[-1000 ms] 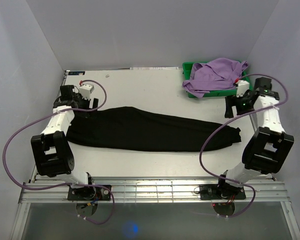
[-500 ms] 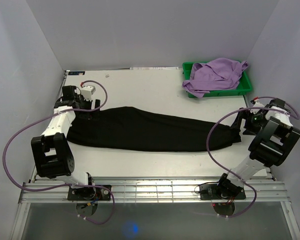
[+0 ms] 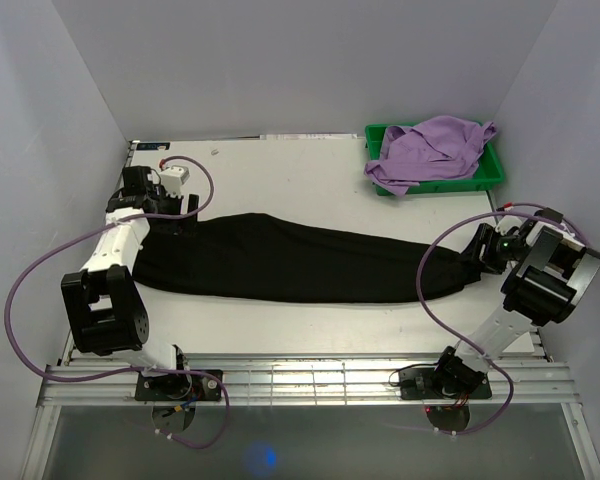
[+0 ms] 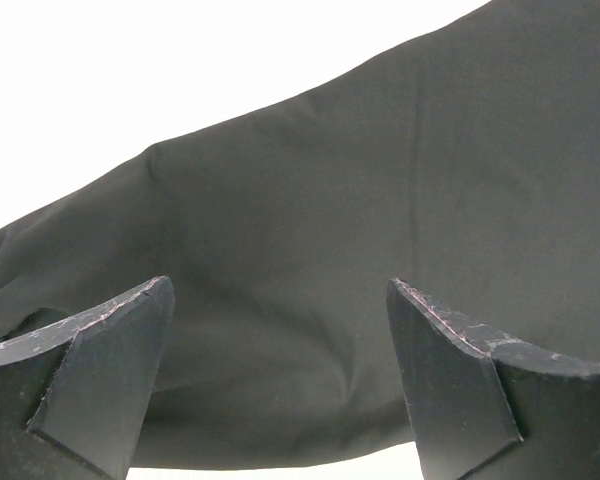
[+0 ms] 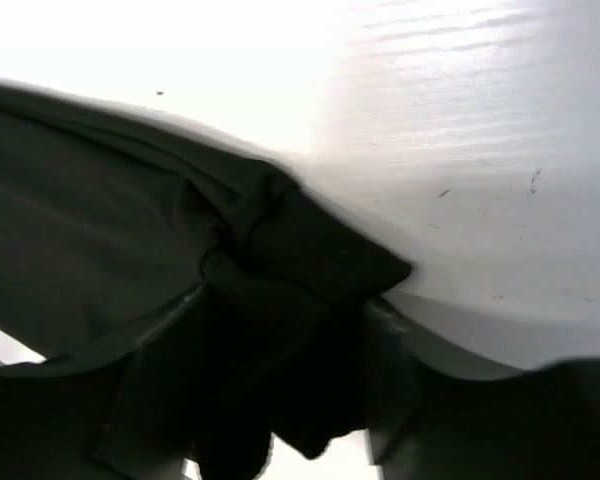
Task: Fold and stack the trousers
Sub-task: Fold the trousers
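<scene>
Two sets of fingers sit at opposite ends of the trousers (image 3: 290, 262), which lie stretched lengthwise across the middle of the table (image 3: 280, 180). The broad end is near the left edge and the narrow cuffed end is near the right edge. From my overhead view the black cloth rests flat as one long dark band that tapers toward the right. The left fingers (image 4: 95, 385) are spread wide just above the broad end, on its far side. My left wrist view shows smooth dark fabric filling the gap between them, with neither tip gripping it. The right fingers (image 3: 477, 244) are down at the cuff by the right edge. My right wrist view is dark and blurred, and it shows the ribbed cuff bunched up between them against the white table surface. I cannot tell whether they are pinching the cuff or only flanking it. A green tray (image 3: 495, 170) sits in the far right corner of the table, well apart from the trousers. A lilac garment (image 3: 430, 150) is heaped in it and drapes over its near rim.
</scene>
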Motion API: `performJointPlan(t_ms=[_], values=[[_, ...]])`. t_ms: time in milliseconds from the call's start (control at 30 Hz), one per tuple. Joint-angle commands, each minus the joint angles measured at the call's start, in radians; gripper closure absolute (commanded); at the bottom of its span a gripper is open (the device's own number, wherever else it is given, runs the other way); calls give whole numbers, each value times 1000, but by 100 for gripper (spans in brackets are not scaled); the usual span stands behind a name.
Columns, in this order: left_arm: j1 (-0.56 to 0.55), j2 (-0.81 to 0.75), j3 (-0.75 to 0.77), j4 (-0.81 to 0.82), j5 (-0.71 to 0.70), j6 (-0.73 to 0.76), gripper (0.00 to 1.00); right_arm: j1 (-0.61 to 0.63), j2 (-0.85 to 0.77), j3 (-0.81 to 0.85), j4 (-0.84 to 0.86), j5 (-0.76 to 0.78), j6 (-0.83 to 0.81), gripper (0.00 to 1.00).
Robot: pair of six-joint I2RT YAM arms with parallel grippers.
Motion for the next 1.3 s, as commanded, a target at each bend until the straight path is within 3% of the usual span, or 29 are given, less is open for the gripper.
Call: performJointPlan(t_ms=[0,33,67,167,433,567,733,867,1100,1267], values=[[1,4,52,-13,-13,-5,2,-16,37,-20,26,-1,-3,43],[2,7,57,-14,-13,-8,2,-22,32,-14,20,-15,-6,50],[1,10,63,-16,-14,-10,2,-30,30,-4,10,-19,-19,68],[1,21,69,-21,-2,-20,2,-65,27,40,-31,-33,-37,92],[2,36,81,-42,52,-30,2,-229,0,225,-169,-64,-129,92],[1,30,71,-42,58,-19,2,-245,-8,359,-305,-123,-177,92],[2,32,74,-59,136,-7,2,-130,-115,280,-287,-263,-82,92],[1,44,69,-74,162,-2,5,25,-195,206,-199,-320,112,92],[1,81,63,-123,193,7,10,292,-263,80,58,-288,384,92],[1,70,32,-130,200,0,10,397,-258,25,177,-233,490,92]])
